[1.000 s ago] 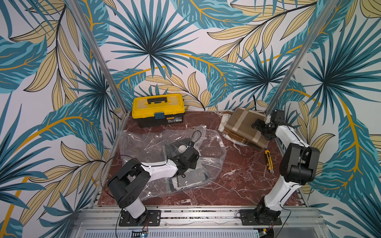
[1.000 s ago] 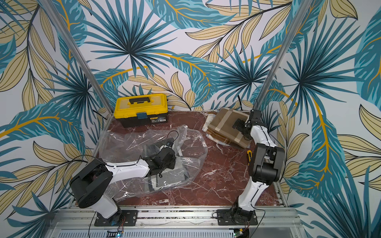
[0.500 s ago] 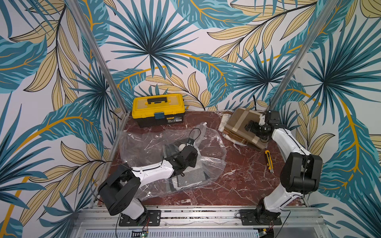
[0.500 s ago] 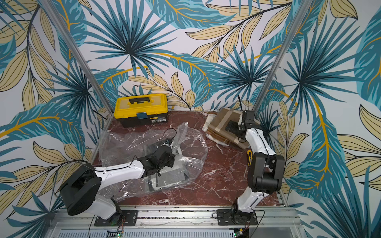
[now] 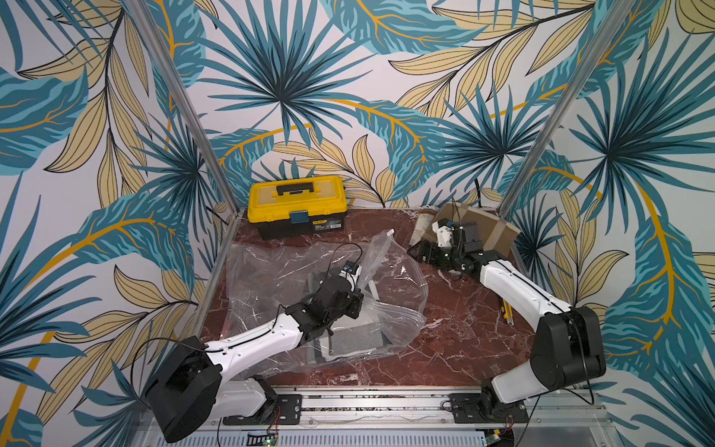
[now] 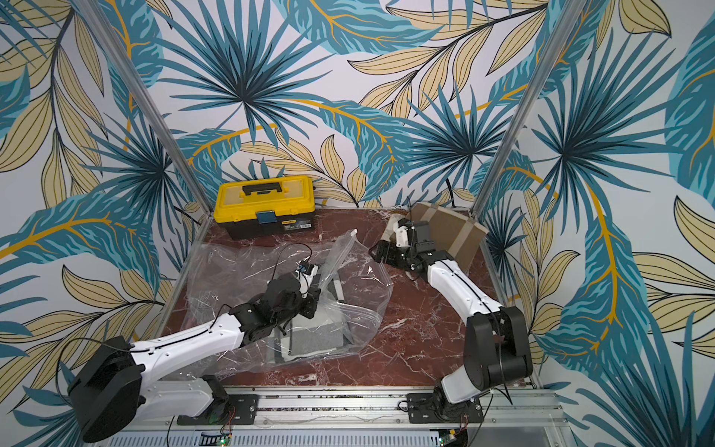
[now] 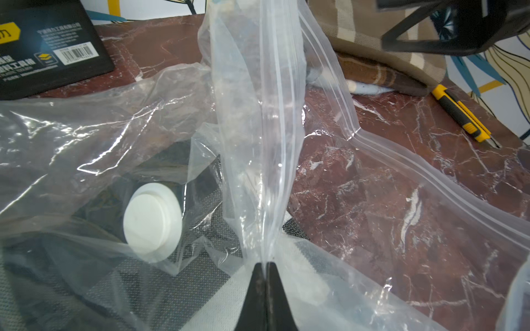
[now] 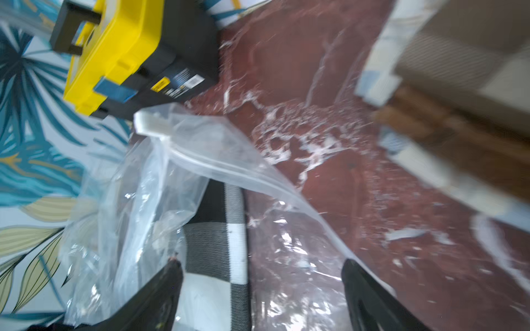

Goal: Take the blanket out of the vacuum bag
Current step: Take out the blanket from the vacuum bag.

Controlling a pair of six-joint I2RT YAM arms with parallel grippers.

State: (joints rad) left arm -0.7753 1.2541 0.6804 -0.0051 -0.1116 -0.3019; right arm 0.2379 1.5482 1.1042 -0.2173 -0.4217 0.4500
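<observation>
Sprawled, clear and crinkled, over the left and middle of the red marble table (image 5: 464, 340): the vacuum bag (image 5: 271, 271), zip-seal edge (image 7: 430, 177) toward the right. Under the plastic at the bag's near side, a checked black, white and grey blanket (image 5: 356, 342). On the upper sheet, over the blanket, the round white valve (image 7: 152, 219). One strip of the bag drawn up into a peak, white slider clip (image 5: 389, 232) at its far tip. Clamped on the base of that peak: the left gripper (image 7: 265, 265), fingers pressed together on the plastic. Just right of the peak, the right gripper (image 8: 261, 262), jaws spread wide, grasping nothing, aimed at the bag's mouth; touching the plastic or not, impossible to tell. Beyond it, in the far right corner, a folded brown plaid cloth (image 5: 483, 228). Against the far wall, left of centre, a yellow and black toolbox (image 5: 296, 205). Near the right edge, a yellow utility knife (image 7: 459, 114).
</observation>
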